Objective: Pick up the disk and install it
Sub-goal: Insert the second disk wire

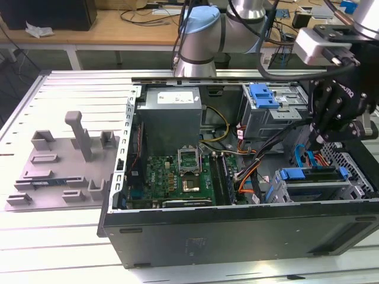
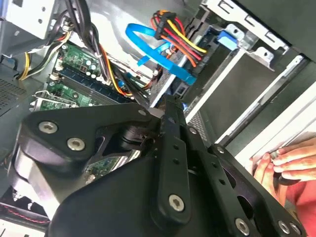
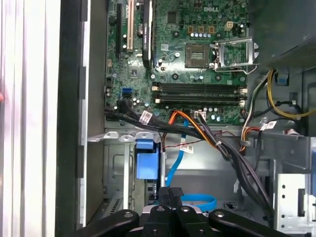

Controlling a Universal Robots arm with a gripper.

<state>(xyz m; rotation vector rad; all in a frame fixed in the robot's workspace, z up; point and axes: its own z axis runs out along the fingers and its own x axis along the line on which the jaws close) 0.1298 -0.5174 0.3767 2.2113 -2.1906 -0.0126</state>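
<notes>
Black and jointed, the gripper (image 1: pixel 320 141) hung inside the open computer case (image 1: pixel 237 236), its fingers (image 3: pixel 170 197) pressed together with nothing between them. Just below, the disk (image 1: pixel 314 176) sat edge-up in the drive cage (image 1: pixel 349 188), blue carrier rail showing, beside the motherboard (image 1: pixel 177 177). 2 hands (image 2: pixel 289 163) rested nearby.
</notes>
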